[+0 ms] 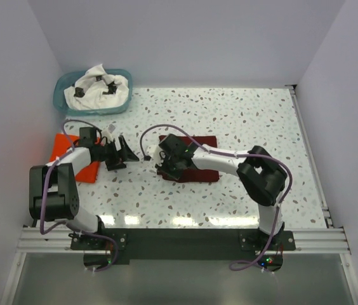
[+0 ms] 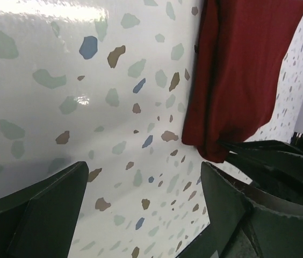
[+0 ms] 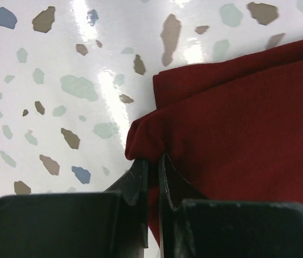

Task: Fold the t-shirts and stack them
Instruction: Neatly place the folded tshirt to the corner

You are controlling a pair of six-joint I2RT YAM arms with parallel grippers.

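Maroon t-shirt (image 1: 203,173) folded flat at centre of desk (image 1: 249,121), long axis left-right in the top view. Right claw (image 3: 150,161) clenched on its near-left corner fold. Left claw (image 2: 145,171) released, over bare desk just left of that shirt. Orange-red t-shirt (image 1: 60,149) lies under the left arm; white t-shirt (image 1: 99,86) sits in teal basket (image 1: 58,100), far-left corner.

Nothing legible anywhere; print on the white t-shirt (image 1: 96,76) too small to read.
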